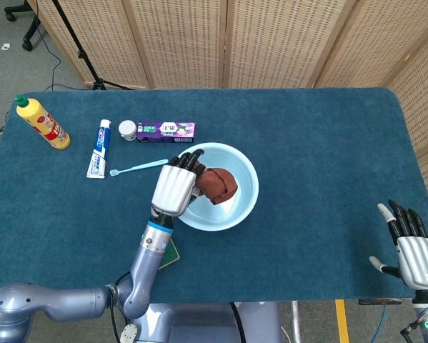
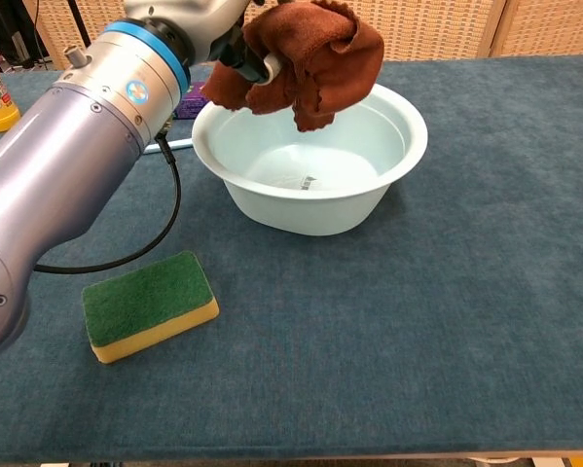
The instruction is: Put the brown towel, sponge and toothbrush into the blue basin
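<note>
Left robot hand (image 1: 176,187) grips brown towel (image 2: 310,60) over blue basin (image 2: 404,136); sponge (image 2: 150,305) beside forearm | right robot hand (image 1: 414,252) spread

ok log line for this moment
left hand: holds towel above basin | right hand: open, idle | sponge, toothbrush: on table

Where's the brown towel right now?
The brown towel hangs in the left hand, above the blue basin, near the centre in both views.

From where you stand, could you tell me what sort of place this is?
Probably a robot test area, not a bathroom: a blue-carpeted table, wicker screens behind it, and a stand and office-chair base on the grey floor.
</note>
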Robot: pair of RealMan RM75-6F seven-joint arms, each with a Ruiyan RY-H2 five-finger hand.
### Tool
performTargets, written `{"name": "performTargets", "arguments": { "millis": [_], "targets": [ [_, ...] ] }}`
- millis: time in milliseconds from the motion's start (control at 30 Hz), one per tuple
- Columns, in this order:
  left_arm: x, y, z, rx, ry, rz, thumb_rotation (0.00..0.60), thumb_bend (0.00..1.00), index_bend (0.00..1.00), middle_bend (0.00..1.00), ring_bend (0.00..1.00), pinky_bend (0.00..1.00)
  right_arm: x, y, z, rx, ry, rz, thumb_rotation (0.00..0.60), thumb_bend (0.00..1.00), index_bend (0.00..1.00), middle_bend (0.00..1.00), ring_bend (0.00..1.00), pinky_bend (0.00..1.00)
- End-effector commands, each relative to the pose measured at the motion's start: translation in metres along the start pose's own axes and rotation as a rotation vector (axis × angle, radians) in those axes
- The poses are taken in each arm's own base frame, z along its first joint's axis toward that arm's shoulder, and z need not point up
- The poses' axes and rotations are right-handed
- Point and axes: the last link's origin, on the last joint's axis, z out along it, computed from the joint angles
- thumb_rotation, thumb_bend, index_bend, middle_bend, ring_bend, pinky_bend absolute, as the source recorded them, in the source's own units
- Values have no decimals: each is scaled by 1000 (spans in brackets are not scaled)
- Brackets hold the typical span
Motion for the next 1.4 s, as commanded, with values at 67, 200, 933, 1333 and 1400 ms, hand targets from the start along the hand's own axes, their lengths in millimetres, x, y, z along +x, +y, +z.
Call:
{"name": "performTargets", "arguments": {
  "millis": [67,200,933,1333,1400],
  "targets": [
    [-8,-1,-3,-1,-67,10,600,315,117,0,0,67,1,0,0,-2,7,3,600,105,11,0,0,0],
    [-10,-5,-5,2,-109,33,600,289,71,0,0,15,1,-1,-1,3,11,2,600,105,11,0,0,0],
    [15,-70,-45,54,-277,117,600,287,69,0,0,0,-2,-4,-3,11,3,-19,600,105,11,0,0,0],
    [54,-120,-88,137,-338,221,600,313,118,0,0,0,-5,-9,-4,18,-2,-37,600,105,11,0,0,0],
    [57,-128,-103,165,-334,199,600,313,119,0,0,0,-5,-8,-4,16,-2,-39,600,105,11,0,0,0]
  ]
}}
